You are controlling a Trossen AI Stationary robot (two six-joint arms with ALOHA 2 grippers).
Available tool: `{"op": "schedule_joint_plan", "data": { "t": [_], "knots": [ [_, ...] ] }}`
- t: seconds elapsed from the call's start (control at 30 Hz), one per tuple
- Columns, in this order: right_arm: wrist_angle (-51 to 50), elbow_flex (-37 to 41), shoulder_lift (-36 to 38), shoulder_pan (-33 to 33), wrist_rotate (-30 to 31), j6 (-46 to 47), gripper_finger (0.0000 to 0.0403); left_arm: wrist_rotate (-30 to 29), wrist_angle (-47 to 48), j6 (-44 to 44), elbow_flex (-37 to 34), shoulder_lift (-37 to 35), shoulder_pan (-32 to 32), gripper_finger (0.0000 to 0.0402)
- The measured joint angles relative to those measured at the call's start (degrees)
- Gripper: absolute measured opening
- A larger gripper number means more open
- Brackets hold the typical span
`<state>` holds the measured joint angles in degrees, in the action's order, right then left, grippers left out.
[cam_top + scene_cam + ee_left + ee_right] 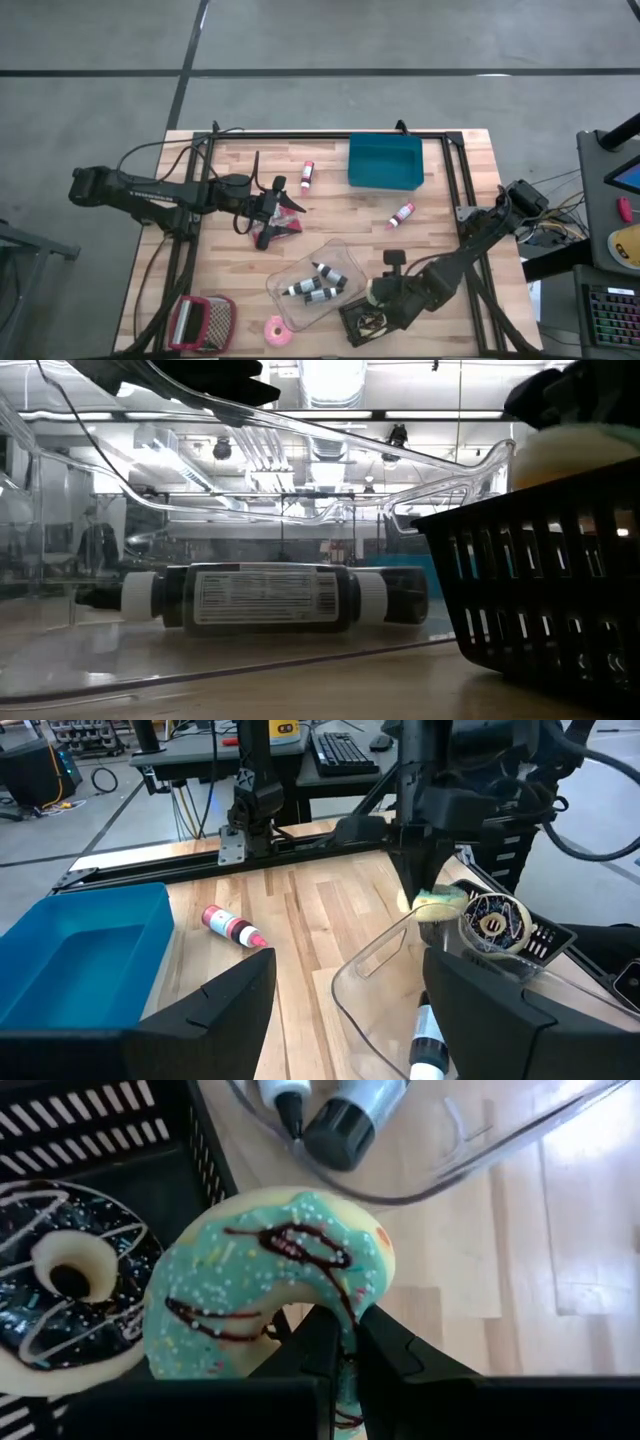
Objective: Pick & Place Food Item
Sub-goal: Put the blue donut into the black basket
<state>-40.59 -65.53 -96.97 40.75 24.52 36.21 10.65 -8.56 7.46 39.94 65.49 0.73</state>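
A teal-frosted donut [270, 1280] with chocolate drizzle is in my right gripper [345, 1325], which is shut on it near the table's front. It sits over the rim of a black basket [362, 322], on the side toward the clear container. A chocolate-frosted donut [70, 1280] lies inside the basket. My left gripper [272, 218] stands open over the table's left middle, with nothing between its fingers [210, 1010]. My right gripper pinches the donut's ring [345, 1285] between its two fingers, the inner finger [315, 1345] beside the hole and the other on the outer side. The fingers slant steeply down from above. The donut stands tilted on edge above the basket's rim [520, 495]; whether it touches the rim I cannot tell.
A clear plastic container [312, 283] with dark bottles lies just left of the basket. A blue bin [385, 162] stands at the far side, with two pink bottles [307, 175] [402, 214] near it. A pink donut [277, 330] and a red-and-grey basket [200, 322] sit at the front left.
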Motion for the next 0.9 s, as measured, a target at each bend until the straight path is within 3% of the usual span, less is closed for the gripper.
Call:
{"op": "schedule_joint_plan", "data": {
  "t": [0.53, 0.9],
  "knots": [
    [1.20, -0.70, 0.02, 0.26, -4.06, -0.83, 0.0012, -0.21, 0.00, 0.46, 0.00, -0.04, 0.00, 0.0259],
    [6.51, -0.70, -0.32, 0.22, -13.10, -3.88, 0.0012, -0.37, 0.00, 0.46, 0.00, -0.04, -0.07, 0.0259]
  ]
}}
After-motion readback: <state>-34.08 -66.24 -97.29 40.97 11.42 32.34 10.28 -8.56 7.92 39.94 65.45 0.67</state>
